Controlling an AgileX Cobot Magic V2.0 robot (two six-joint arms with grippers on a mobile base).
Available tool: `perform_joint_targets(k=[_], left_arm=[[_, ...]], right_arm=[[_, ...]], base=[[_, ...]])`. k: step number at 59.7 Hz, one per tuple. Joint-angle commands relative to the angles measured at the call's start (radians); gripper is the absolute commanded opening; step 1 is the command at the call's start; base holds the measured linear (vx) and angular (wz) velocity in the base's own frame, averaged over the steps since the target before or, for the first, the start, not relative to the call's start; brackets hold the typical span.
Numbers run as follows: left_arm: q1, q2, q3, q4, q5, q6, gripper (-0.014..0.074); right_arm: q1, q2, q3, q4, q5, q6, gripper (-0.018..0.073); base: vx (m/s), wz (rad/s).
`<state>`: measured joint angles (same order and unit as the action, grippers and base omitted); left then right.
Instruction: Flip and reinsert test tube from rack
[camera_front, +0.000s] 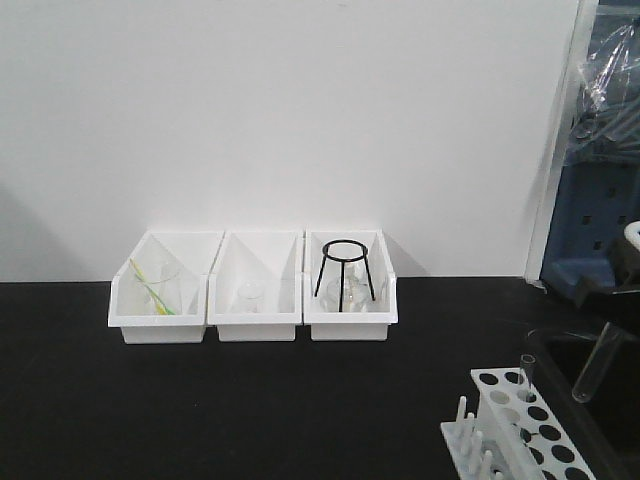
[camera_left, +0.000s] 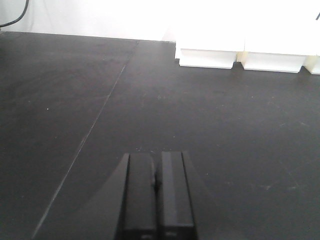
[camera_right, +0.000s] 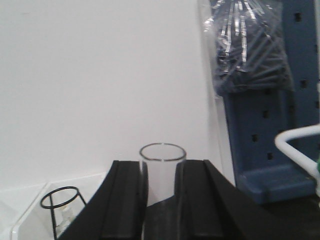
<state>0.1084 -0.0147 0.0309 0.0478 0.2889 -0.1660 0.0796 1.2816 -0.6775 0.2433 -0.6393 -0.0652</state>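
Right hand (camera_right: 161, 172) clamped on test tube (camera_right: 161, 161), held tilted just beside rack (camera_front: 505, 412) (another tube (camera_front: 526, 374) standing in a corner hole); left hand (camera_left: 156, 180) pinched shut, empty, above counter (camera_left: 75, 100).

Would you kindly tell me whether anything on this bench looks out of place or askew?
One test tube hangs tilted in the air to the right of the rack, clamped in the right gripper instead of standing in a hole. A second tube stands upright in the rack. Nothing looks spilled or broken.
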Motion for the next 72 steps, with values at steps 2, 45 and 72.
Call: perform_joint_targets(k=[2, 45, 72], left_arm=[[-0.004, -0.003, 0.002, -0.004, -0.087, 0.0, -0.0006], [-0.004, -0.003, 0.002, -0.004, -0.087, 0.0, -0.0006], [-0.004, -0.003, 0.002, -0.004, -0.087, 0.0, -0.0006]], right_arm=[[-0.001, 0.003, 0.015, -0.182, -0.215, 0.119, -0.0008], [-0.001, 0.244, 0.058, -0.302, -0.472, 0.16, -0.0008], [-0.001, 0.328, 0.15, -0.324, -0.703, 0.196, -0.0008]], base=[[0.0, 0.0], [0.0, 0.0], [0.0, 0.0]])
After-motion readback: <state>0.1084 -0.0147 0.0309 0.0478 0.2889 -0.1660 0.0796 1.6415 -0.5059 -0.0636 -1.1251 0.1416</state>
